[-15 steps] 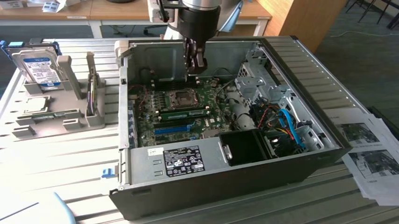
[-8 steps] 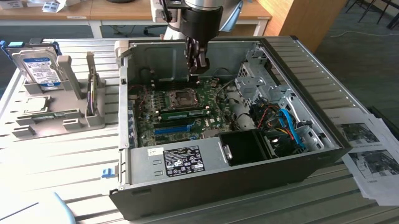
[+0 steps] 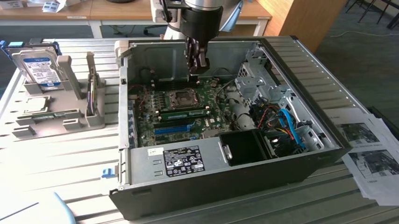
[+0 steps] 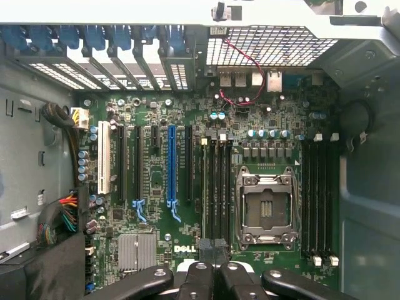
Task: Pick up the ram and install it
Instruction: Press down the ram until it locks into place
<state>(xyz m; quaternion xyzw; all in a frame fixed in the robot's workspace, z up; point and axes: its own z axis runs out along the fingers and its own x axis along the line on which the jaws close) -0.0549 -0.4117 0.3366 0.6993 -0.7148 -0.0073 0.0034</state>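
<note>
The ram (image 3: 184, 113) is a long green stick sitting in a black slot on the motherboard (image 3: 163, 132), just in front of the CPU socket (image 3: 185, 97). In the wrist view the ram (image 4: 204, 187) stands in the outermost slot of the bank beside the socket (image 4: 264, 209). My gripper (image 3: 197, 63) hangs inside the open computer case, above the board and apart from the ram. Its fingers (image 4: 201, 278) are pressed together with nothing between them, so my gripper (image 4: 213, 250) is shut and empty.
The case walls (image 3: 293, 65) and the drive cage (image 3: 259, 77) hem the board in. A black fan shroud (image 3: 246, 145) and blue cables (image 3: 288, 122) fill the front corner. On the exterior view's left, a grey fixture (image 3: 74, 122) holds a hard drive (image 3: 39, 69). Papers (image 3: 367, 154) lie on the exterior view's right.
</note>
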